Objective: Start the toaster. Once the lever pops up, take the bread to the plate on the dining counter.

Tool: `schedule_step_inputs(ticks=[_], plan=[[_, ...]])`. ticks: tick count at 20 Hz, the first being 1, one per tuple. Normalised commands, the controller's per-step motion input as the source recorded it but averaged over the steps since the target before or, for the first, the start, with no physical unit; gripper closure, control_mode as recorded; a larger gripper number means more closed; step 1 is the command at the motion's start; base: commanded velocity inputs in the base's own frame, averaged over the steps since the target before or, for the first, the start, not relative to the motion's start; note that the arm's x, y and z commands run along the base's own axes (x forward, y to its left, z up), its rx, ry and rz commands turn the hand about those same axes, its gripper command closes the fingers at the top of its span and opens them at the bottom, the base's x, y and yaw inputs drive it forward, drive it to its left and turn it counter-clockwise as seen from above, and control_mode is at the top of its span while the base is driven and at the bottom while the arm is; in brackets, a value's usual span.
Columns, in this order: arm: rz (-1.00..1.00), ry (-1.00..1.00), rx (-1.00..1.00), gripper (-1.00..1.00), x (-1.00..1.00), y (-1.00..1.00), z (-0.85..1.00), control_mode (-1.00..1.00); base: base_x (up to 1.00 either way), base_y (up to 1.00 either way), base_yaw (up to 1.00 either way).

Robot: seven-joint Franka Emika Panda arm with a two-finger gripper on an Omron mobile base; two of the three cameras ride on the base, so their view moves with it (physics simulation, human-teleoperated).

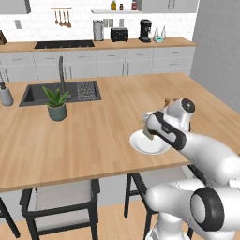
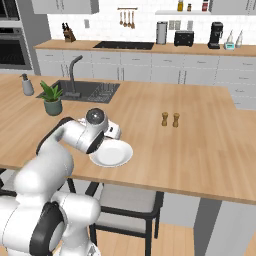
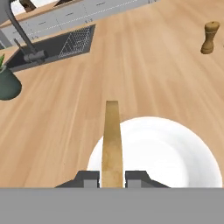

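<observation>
My gripper is shut on the bread, a thin tan slice seen edge-on between the fingertips. It hangs just over the left rim of the white plate on the dining counter. From the base cameras, the hand sits low above the plate near the counter's front edge, with a bit of bread showing under it. The right base view has the hand at the plate's far-left rim. The black toaster stands far off on the wall-side worktop.
A potted plant and the dark sink with its tap lie to the left. Two wooden shakers stand right of the plate. A soap dispenser is at the far left. Chairs tuck under the counter's front edge.
</observation>
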Motion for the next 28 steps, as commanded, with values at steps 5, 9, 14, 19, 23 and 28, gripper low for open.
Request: schedule_step_inputs(ticks=[5,9,14,19,23,28], plan=[[0.0,0.02,0.0,1.0,0.44,0.02,-0.15,-1.0,0.0,0.0,0.0],[0.0,0.02,0.01,1.0,0.37,0.0,-0.16,-1.0,0.0,0.0,0.0],[0.0,0.0,0.05,1.0,0.19,0.0,-0.28,-1.0,0.0,0.0,0.0],[0.0,0.03,0.07,1.0,0.0,0.0,-0.18,-1.0,0.0,0.0,0.0],[0.0,0.1,0.06,1.0,0.0,0.0,-0.12,-1.0,0.0,0.0,0.0],[0.0,0.08,0.03,1.0,0.0,0.0,-0.15,-1.0,0.0,0.0,0.0]])
